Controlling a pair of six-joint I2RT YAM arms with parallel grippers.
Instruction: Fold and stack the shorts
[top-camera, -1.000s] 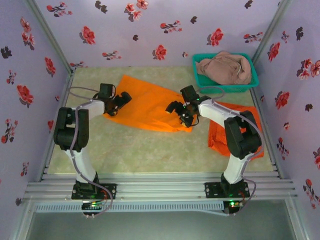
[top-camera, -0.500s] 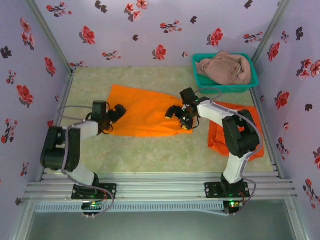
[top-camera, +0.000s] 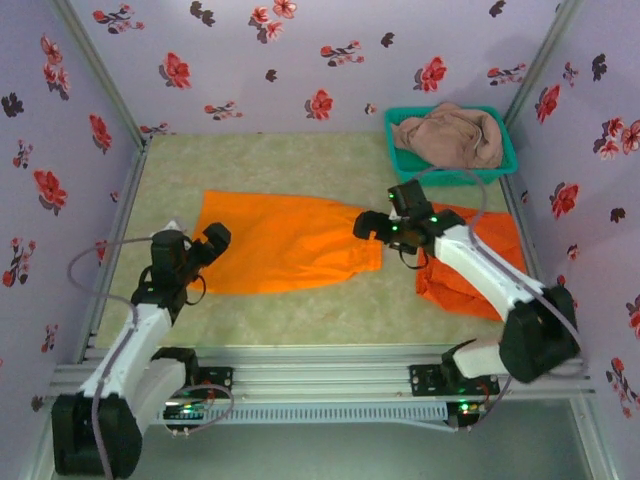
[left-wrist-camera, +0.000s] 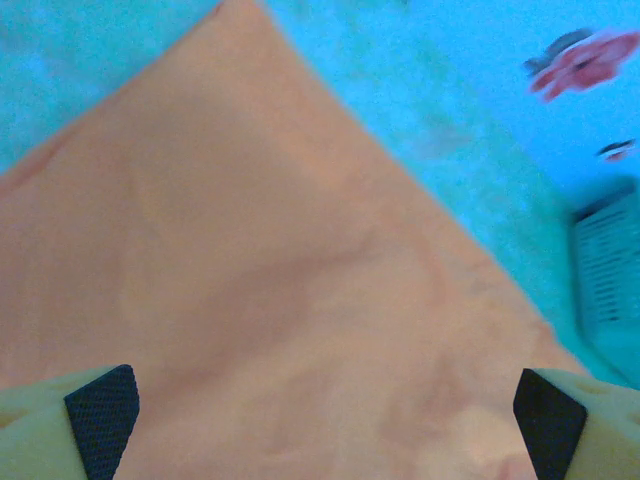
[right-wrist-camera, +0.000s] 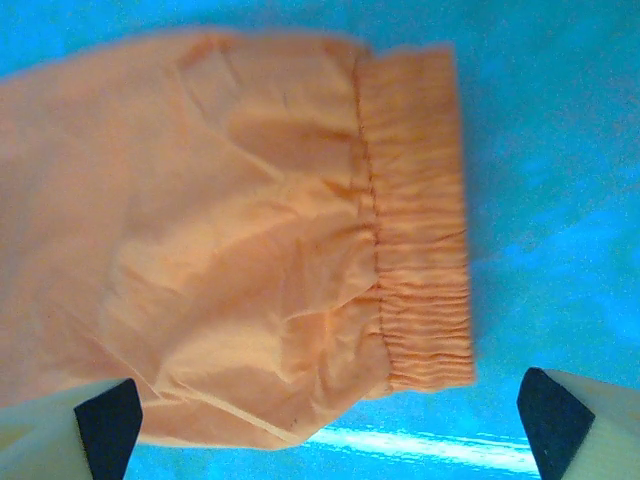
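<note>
- The orange shorts (top-camera: 285, 243) lie spread flat, to the front-left of the teal basket (top-camera: 393, 140). Their gathered waistband (right-wrist-camera: 415, 220) is at the end nearer to the basket.
- I judge this cloth to be thin, light and fully limp. It will sag when you lift it and will not keep any shape by itself. It may also slide on the table (top-camera: 300, 300) instead of folding if you only push it.
- Take hold at the edges, not in the middle. The waistband is thicker and ribbed, so it should give you a firmer pinch. At the far end, pinch the hem corners and catch both layers together.
- The second orange shorts (top-camera: 500, 235) lie just in front of the basket, partly under the right arm. They look already folded, but I cannot tell this for sure.
- The pink-brown shorts (top-camera: 450, 138) sit bunched inside the basket. They look heavier and bulkier, so expect more drag when you pull them out.
- The left gripper (top-camera: 215, 240) is at the end of the spread shorts farthest from the basket. Its jaws stand wide apart and hold nothing, with cloth below them.
- The right gripper (top-camera: 368, 225) hangs over the waistband end, on the basket side. Its jaws are also fully released and empty.
</note>
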